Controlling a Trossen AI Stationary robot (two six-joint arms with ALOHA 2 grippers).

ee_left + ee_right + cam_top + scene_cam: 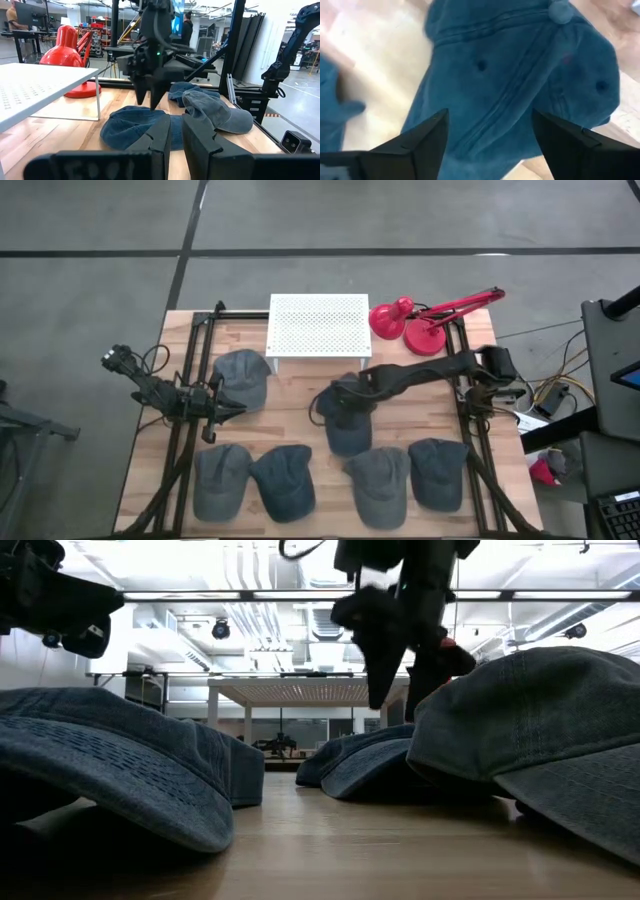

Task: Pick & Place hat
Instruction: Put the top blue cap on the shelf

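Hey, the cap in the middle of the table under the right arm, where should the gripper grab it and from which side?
Probably from straight above, pinching the soft crown of the middle cap. It lies flat on the table, its dome facing up, so the fabric can bunch between the fingers. The right gripper hangs open directly over the crown, one finger on either side of a seam. The left gripper waits shut by another cap.

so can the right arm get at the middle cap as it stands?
Probably yes. The right gripper hangs directly above the middle cap, fingers open wide to either side of its crown. Nothing lies between them; the neighbouring caps sit apart from it.
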